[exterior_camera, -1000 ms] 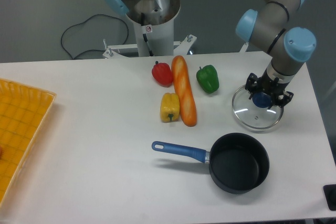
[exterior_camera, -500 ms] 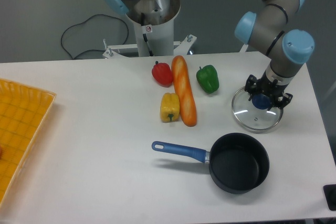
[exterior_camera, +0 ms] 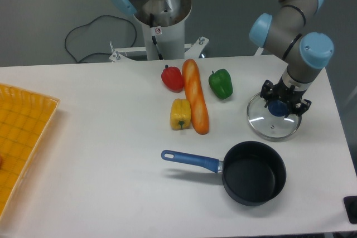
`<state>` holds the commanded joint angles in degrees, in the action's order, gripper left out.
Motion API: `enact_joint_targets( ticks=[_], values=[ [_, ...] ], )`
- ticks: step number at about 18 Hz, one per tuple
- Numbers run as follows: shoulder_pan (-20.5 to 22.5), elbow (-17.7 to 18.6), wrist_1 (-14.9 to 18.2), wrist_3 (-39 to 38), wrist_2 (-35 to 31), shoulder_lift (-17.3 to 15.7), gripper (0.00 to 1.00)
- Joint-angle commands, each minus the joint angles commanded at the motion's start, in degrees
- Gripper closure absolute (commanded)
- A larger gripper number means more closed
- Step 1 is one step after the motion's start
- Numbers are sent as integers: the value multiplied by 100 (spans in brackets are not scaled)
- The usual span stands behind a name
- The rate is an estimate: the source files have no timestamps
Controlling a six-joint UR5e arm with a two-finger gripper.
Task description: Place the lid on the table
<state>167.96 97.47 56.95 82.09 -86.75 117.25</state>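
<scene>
Gripping the blue knob of the round clear glass lid, black two-finger tool, low over the white bench

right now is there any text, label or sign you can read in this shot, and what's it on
No words or numbers can be read.
Small round red prohibition sticker on the white robot pedestal: a sign only, its symbol too small to make out.
The lid, saucepan, vegetables and table show no print.
</scene>
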Motion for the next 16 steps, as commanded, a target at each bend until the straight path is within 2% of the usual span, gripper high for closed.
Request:
enact_joint_targets(
  ticks=[11, 16],
  values=[
    [-17, 26, -26, -53, 0, 18, 51],
    [-53, 35, -141, -70, 0, 44, 51]
  ],
)
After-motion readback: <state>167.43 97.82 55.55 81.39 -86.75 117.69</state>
